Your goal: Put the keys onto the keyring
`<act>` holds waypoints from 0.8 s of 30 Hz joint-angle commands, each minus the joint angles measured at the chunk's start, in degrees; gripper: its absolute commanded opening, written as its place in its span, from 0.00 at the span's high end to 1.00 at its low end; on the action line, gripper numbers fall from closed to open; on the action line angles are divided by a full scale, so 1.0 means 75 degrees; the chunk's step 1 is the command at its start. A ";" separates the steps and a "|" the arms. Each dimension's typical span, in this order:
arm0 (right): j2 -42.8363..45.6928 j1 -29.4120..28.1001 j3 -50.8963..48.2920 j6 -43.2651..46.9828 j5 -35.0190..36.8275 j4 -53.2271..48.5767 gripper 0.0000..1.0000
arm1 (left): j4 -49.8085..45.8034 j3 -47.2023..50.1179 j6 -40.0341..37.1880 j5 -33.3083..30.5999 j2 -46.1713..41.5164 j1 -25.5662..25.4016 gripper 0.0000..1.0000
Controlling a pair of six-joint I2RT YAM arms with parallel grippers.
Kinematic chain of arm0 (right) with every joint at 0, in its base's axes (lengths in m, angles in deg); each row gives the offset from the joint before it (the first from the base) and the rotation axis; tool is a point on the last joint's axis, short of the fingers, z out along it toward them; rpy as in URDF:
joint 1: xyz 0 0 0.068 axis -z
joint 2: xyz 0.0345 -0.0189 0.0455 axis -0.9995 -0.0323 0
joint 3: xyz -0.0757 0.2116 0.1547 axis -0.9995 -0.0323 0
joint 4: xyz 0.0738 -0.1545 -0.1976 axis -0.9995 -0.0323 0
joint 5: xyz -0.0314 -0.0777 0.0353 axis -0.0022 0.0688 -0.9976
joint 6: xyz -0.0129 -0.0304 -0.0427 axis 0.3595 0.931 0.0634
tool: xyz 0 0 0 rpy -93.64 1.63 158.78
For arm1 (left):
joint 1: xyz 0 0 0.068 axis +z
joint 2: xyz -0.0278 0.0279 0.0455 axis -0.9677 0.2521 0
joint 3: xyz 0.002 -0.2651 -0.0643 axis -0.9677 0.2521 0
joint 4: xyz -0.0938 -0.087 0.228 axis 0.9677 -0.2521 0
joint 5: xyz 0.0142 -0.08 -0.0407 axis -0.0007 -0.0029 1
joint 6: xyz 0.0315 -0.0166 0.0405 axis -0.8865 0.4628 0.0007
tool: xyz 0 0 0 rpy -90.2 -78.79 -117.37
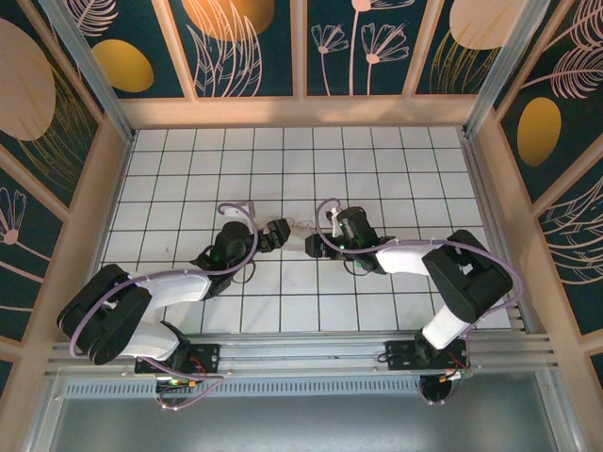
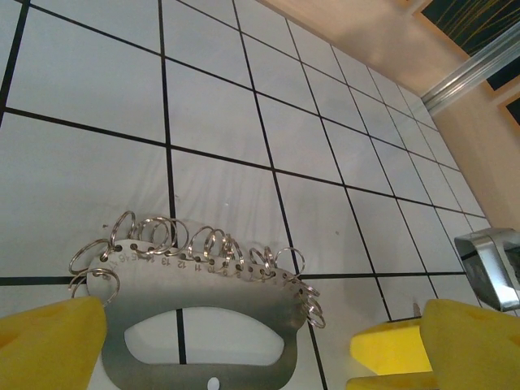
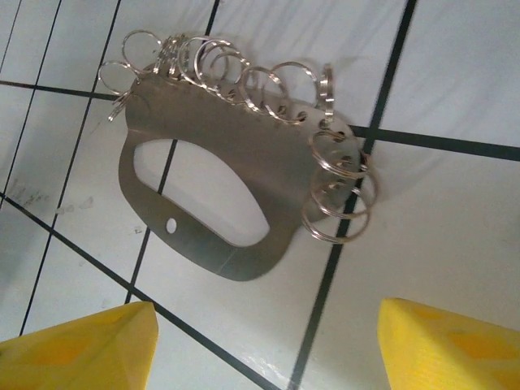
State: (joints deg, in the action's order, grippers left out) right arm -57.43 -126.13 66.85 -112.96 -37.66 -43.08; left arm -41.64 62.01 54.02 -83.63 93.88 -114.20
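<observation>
The keyring is a flat silver plate with an oval cutout and several small split rings along its numbered curved edge. It lies flat on the white tiled table, seen as a pale patch between the two arms. In the left wrist view the plate sits between my left gripper's yellow fingers, which stand wide open, the left one close to the plate's edge. My right gripper is open just short of the plate, nothing between its fingers. A green key is partly in view under my right arm.
Both arms meet at the table's middle, left gripper and right gripper facing each other. Purple cables loop over the wrists. A metal part of the other arm sits close on the right. Wooden walls bound the table.
</observation>
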 commanded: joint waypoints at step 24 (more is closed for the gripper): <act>-0.0753 0.0084 0.1692 0.0484 0.0072 -0.0719 0.28 | 0.0282 0.0098 -0.0057 -0.0024 -0.0323 -0.0059 0.01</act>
State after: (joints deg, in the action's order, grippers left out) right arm -66.67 -125.47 79.84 -110.73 -37.57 -46.25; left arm -41.14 62.08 54.20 -83.65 92.62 -114.20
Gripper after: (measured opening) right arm 0.723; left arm 0.987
